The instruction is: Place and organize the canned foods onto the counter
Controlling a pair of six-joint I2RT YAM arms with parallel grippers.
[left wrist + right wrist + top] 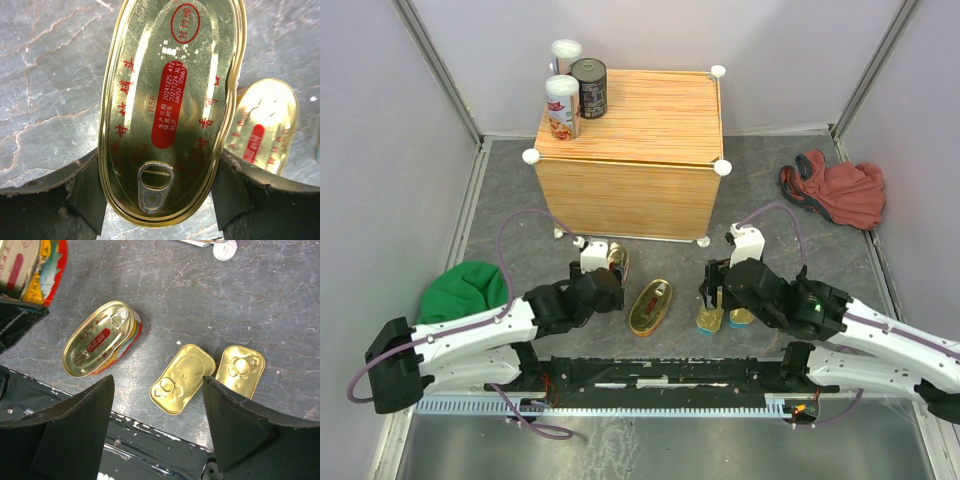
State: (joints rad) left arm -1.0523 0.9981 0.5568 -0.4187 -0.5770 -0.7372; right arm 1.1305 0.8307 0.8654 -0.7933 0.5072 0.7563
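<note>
Bench (630,180) is where you are going: it sits just past your left end effector (608,272), ahead and a bit to the right. That end effector is closed around an oval tin (165,110) and squeezes its two long sides near the pull-ring end. The tin's long way runs straight out from the wrist toward the bench, with the ring end nearest the wrist. I think the move is up and forward, and the left arm should do it, since it has the tin.

Your right end effector (157,385) is wide and holds nothing. It hangs right over two flat gold tins (182,377) lying close side by side on the grey top (770,200). Their long way runs slanted across the gap between the fingers, so you may need to turn the wrist first. A second oval tin (650,305) lies flat between the two arms. Three cans (575,85) stand on the bench's far left corner.
</note>
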